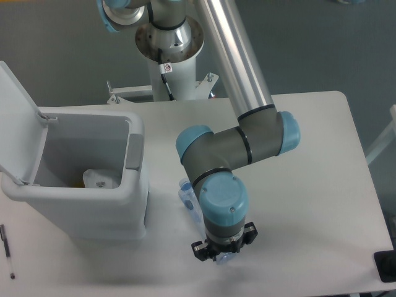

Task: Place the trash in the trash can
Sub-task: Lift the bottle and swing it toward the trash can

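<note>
The trash can (105, 213), a white bin with its flip lid (18, 117) standing open, sits at the table's left. A white paper scrap (99, 179) lies inside on its floor. A crushed clear plastic bottle (189, 199) with a bluish cap hangs in my gripper above the table, just right of the bin, running under the arm's wrist. My gripper (224, 255) points straight down, holding the bottle's other end, near the table's front edge. The black fingers stick out on both sides of the blue wrist cap, so their open spread shows. A bluish clear bit peeks out beneath the gripper.
A thin black pen (7, 250) lies at the front left, beside the bin. A dark object (385, 266) sits at the table's front right corner. The arm's base (170, 49) stands behind the table's far edge.
</note>
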Controlling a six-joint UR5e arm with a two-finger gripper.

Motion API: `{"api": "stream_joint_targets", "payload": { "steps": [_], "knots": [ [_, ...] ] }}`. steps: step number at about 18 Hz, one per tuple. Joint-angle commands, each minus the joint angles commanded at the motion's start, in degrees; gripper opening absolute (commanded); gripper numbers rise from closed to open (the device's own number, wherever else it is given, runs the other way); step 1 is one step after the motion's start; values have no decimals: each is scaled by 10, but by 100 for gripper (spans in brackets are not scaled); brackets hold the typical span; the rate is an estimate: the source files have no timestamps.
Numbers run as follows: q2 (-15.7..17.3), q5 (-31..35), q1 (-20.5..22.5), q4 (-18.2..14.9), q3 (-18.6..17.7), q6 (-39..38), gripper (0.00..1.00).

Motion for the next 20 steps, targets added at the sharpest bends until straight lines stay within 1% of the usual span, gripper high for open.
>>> {"api": "stream_joint_targets", "payload": {
  "steps": [3, 5, 7, 10, 14, 16, 18, 20],
  "knots": [
    [11, -52, 22, 0, 18, -2, 59],
    [28, -76, 40, 0, 19, -1, 59],
    [42, -112, 54, 0, 21, -1, 59],
    [68, -176, 79, 0, 23, -2, 59],
    [98, -277, 114, 0, 41, -5, 60],
    [112, -318, 129, 0, 49, -23, 60],
    [116, -342, 137, 3, 63, -34, 60],
    [116, -359, 141, 3, 85, -51, 60]
  ]
}}
